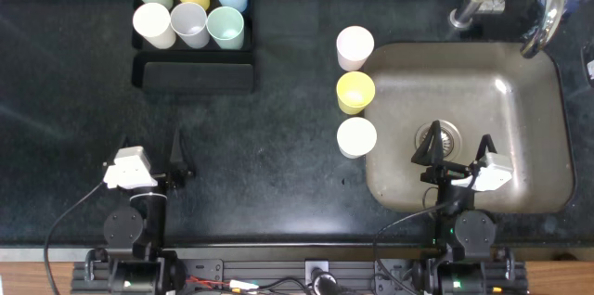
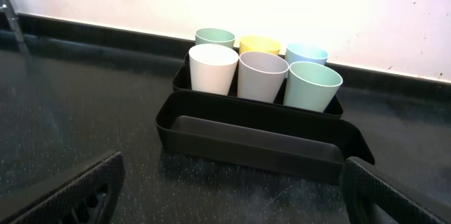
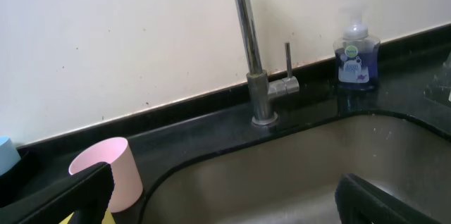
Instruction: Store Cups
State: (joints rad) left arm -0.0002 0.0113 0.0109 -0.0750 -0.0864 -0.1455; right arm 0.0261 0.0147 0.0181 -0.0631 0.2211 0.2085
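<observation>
Both arms sit near the front edge of the dark worktop (image 1: 278, 147), each pincer with its fingers spread wide apart. The left pincer (image 1: 151, 151) faces a black tray (image 1: 195, 79), and the right pincer (image 1: 455, 151) hangs over the steel sink (image 1: 520, 63). Six cups (image 1: 190, 21) pack the tray's rear compartment by the back wall. A pink cup (image 1: 355, 46), a yellow cup (image 1: 355, 92) and a white cup (image 1: 356, 136) line the sink's left rim, with a broad band of worktop between them and the tray.
</observation>
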